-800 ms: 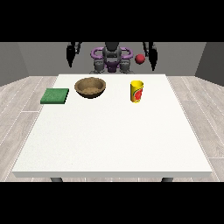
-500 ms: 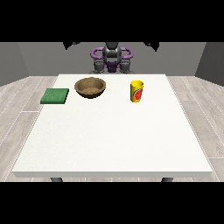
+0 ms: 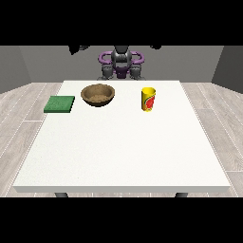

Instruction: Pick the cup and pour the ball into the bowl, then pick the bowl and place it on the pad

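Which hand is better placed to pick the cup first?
The robot's left, the hand at the view's right. The cup stands on that side of the table, while the bowl and pad lie toward the other hand. Both hands are raised high, far from everything.

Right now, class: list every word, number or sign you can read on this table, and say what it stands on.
No readable text anywhere.
Yellow cup: a red mark on its side, no legible letters.
Wooden bowl, green pad, white table: unmarked.
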